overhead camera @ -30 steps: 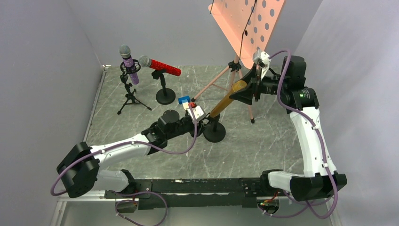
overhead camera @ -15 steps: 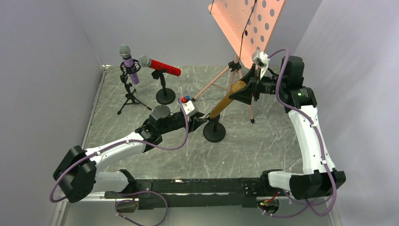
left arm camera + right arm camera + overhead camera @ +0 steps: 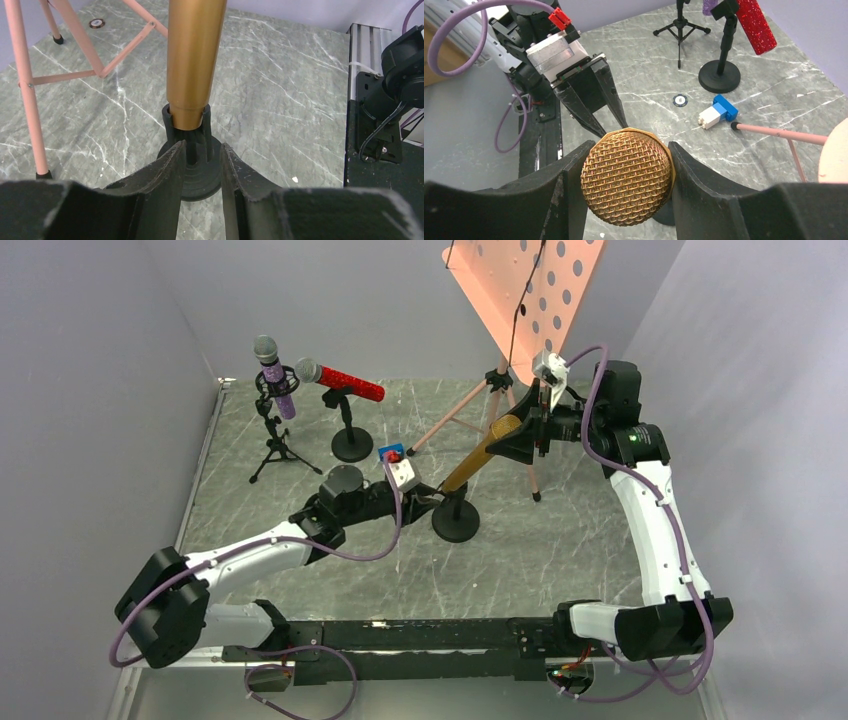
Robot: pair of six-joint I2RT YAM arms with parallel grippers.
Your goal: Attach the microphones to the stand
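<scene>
The gold microphone (image 3: pixel 478 455) leans up to the right, its foot in the clip of a black round-base stand (image 3: pixel 456 521). My right gripper (image 3: pixel 527 436) is shut on its gold mesh head (image 3: pixel 626 185), one finger on each side. My left gripper (image 3: pixel 437 498) is part open just short of the stand, holding nothing, below the gold body (image 3: pixel 192 55). The purple microphone (image 3: pixel 275 375) stands in a tripod stand at the back left. The red microphone (image 3: pixel 345 383) lies in the clip of a second round-base stand (image 3: pixel 352 445).
A pink music stand (image 3: pixel 520 290) spreads its legs (image 3: pixel 27 90) just behind the gold microphone. A small blue-and-white block (image 3: pixel 717 111) and a small round disc (image 3: pixel 679 100) lie on the marble table. The black rail (image 3: pixel 370 100) runs along the near edge.
My left arm has drawn back a little to the left and its wrist has turned, gripper still at the stand. My right gripper has moved slightly with the gold head.
</scene>
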